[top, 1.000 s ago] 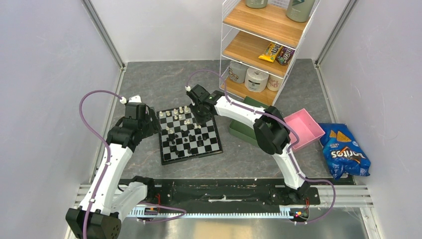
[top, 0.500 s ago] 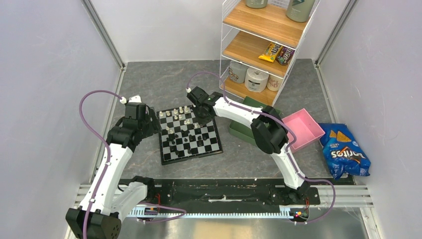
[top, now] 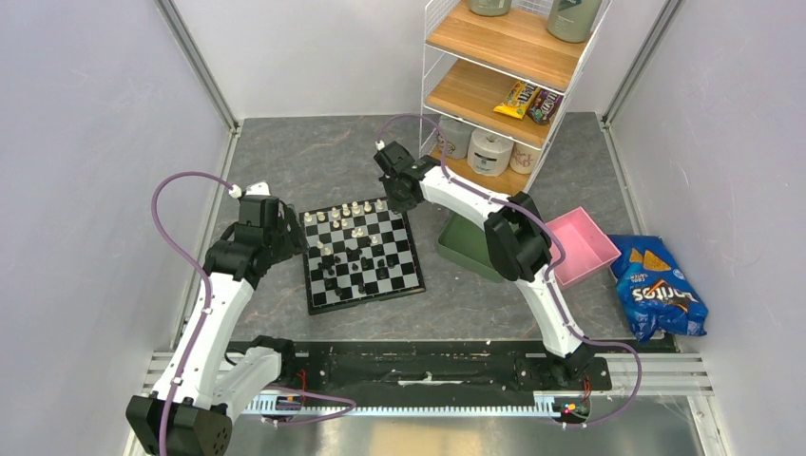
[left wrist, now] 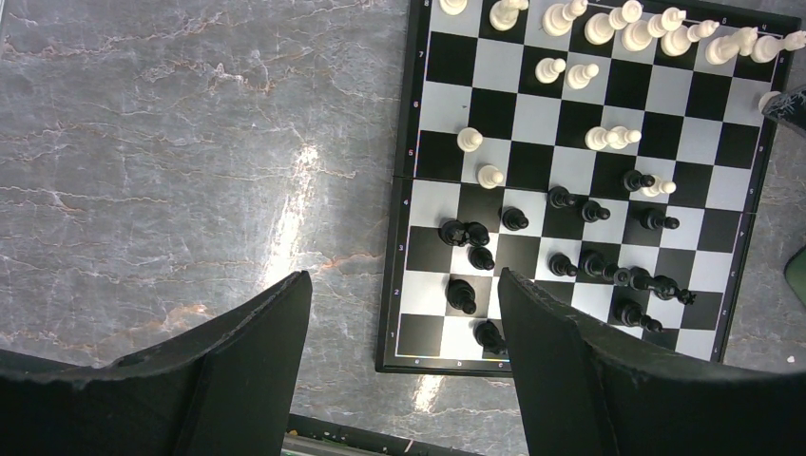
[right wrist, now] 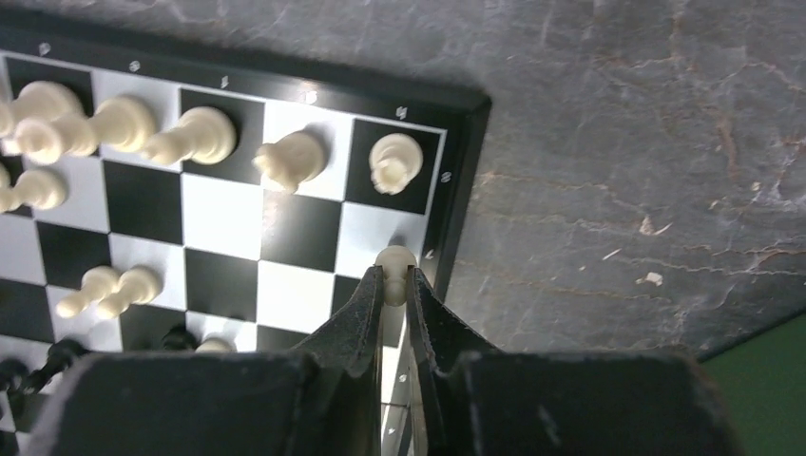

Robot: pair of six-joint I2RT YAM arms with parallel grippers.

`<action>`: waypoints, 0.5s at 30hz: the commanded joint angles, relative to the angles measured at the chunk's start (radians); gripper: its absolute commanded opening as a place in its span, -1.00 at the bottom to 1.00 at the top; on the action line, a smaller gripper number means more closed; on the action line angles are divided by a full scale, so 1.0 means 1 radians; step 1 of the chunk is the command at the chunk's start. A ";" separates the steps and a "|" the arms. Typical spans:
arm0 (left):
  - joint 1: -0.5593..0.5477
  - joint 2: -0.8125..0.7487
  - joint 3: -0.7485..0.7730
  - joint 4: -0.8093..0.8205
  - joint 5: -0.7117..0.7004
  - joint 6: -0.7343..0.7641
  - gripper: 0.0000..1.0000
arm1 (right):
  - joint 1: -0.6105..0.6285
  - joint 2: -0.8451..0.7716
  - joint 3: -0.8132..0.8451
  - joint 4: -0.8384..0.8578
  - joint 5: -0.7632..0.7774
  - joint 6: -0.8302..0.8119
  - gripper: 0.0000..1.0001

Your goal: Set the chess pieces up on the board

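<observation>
The right tool (right wrist: 394,282) is closed on a small cream-white piece (right wrist: 395,259), which is pinched just below its round head between the two black fingertips. This piece is held at the board's (right wrist: 223,204) far right corner, over the light square next to the border and one square nearer than the corner piece (right wrist: 394,161); whether its base touches the board cannot be told. The board is laid on the grey marbled counter (left wrist: 190,142), between the two arms. A row of cream-white pieces (left wrist: 599,28) is lined up along the far edge, and a few more are scattered in the rows in front of it. The black pieces (left wrist: 461,294) are spread loosely over the near half, all of them standing upright. The left tool (left wrist: 401,285) is held wide open, with nothing between its fingers, above the board's near left edge. A green tray (top: 466,249) is seen just to the right of the board.
</observation>
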 commanded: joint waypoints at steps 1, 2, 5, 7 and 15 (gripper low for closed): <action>0.009 0.001 0.000 0.001 -0.004 -0.016 0.59 | -0.009 0.023 0.051 0.011 0.017 0.011 -0.71; 0.010 0.000 0.000 0.001 -0.003 -0.016 0.59 | -0.012 0.027 0.055 0.009 0.011 0.012 -0.71; 0.012 0.001 0.001 0.001 -0.001 -0.014 0.59 | -0.011 0.035 0.060 0.009 -0.005 0.013 -0.70; 0.013 0.002 0.000 0.001 0.001 -0.014 0.59 | -0.011 0.039 0.060 0.011 -0.022 0.018 -0.69; 0.018 0.006 0.001 0.000 0.003 -0.014 0.59 | -0.011 0.057 0.070 0.011 -0.046 0.025 -0.67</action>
